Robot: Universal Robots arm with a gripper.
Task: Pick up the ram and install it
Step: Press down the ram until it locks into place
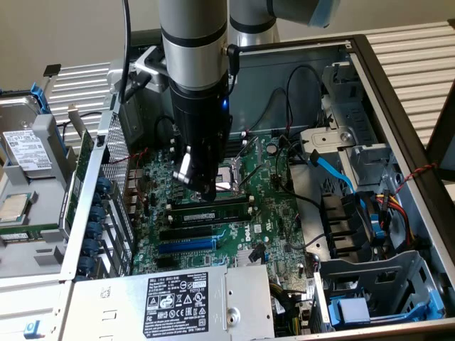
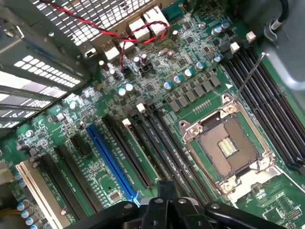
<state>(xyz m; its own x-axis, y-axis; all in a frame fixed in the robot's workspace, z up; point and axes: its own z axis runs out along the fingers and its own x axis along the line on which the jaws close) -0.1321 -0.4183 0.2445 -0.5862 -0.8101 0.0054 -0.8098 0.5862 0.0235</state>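
I see one long, thin green ram stick [image 1: 210, 211] lying in a black memory slot just below my gripper [image 1: 201, 186], apparently seated (I can't confirm the clips latched), so the install looks nearly done. The gripper is pressed together, holding nothing. Beyond it: one blue expansion slot [image 2: 111, 161] and one open silver processor socket [image 2: 228, 149].

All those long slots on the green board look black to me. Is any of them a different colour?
Yes, two: a cream-white slot and the blue expansion slot, lying among the black slots on the motherboard. Every long slot but those two is black.
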